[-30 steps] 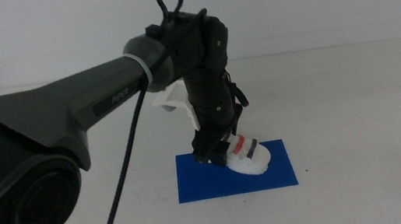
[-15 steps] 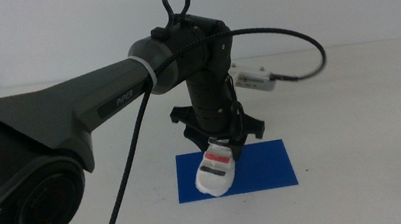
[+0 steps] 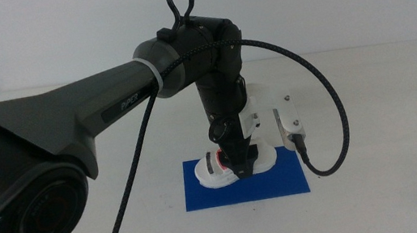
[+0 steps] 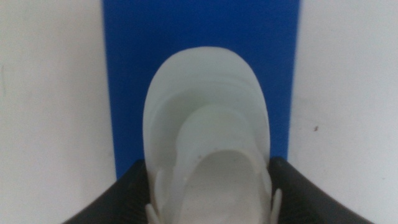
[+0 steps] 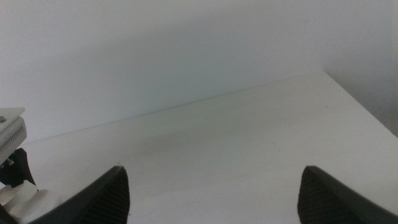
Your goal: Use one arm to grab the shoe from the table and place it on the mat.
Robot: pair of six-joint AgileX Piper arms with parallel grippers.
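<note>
Left gripper turned shoe lengthwise on mat.

One sandal: white, chunky-soled, with one red strap showing in the middle view. One mat, deep blue and rectangular. One bench, plain white. One arm in the middle view, dark grey-black, with one black cable looping off its wrist. Two end effectors in all: the left end effector, its two dark jaws either side of the sandal, and the right end effector, two dark jaws set wide apart.
</note>
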